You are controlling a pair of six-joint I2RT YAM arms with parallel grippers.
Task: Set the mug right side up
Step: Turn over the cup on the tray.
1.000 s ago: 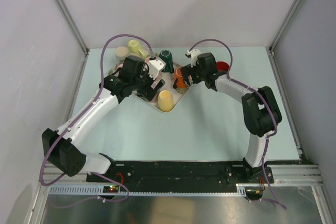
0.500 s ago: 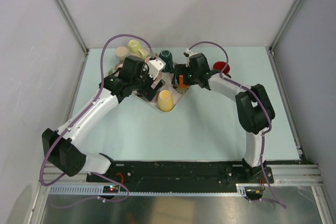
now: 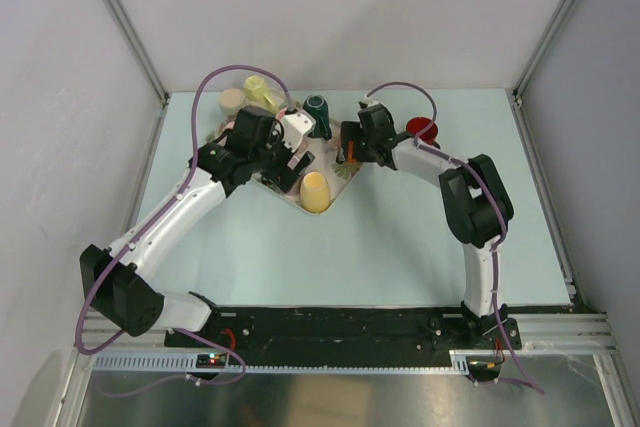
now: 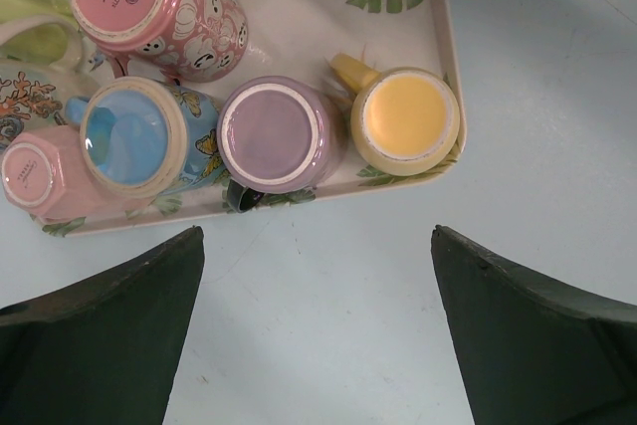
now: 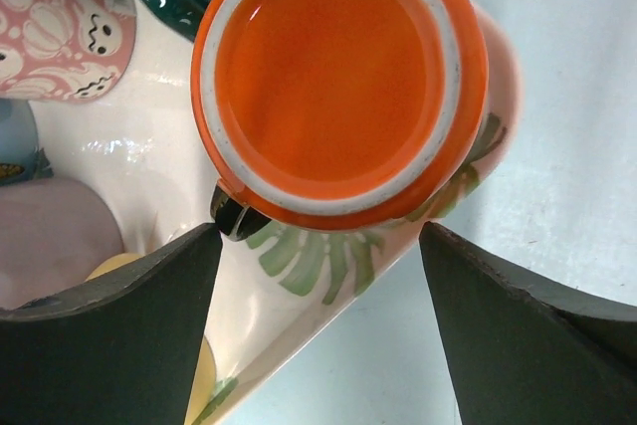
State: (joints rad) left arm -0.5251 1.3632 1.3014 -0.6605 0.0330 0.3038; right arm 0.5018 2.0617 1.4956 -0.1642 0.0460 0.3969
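Nearest the arm bases, a yellow mug (image 4: 406, 118) sits base-up in the near corner of the tray (image 4: 299, 22), which lies on the pale bench (image 4: 537, 97). The left pincer (image 4: 317, 276) hangs over bare bench just off the tray's edge, fingers spread wide and holding nothing. Along that edge a purple mug (image 4: 271, 136) and a blue mug (image 4: 129, 136) stand bottoms up, side by side. Further in, the right pincer (image 5: 320, 236) hovers above the orange mug (image 5: 333, 72), fingers well apart and gripping nothing. That orange mug is upside down at the tray's right corner, over the leaf print. Beyond it lies a dark green mug (image 3: 317, 107).
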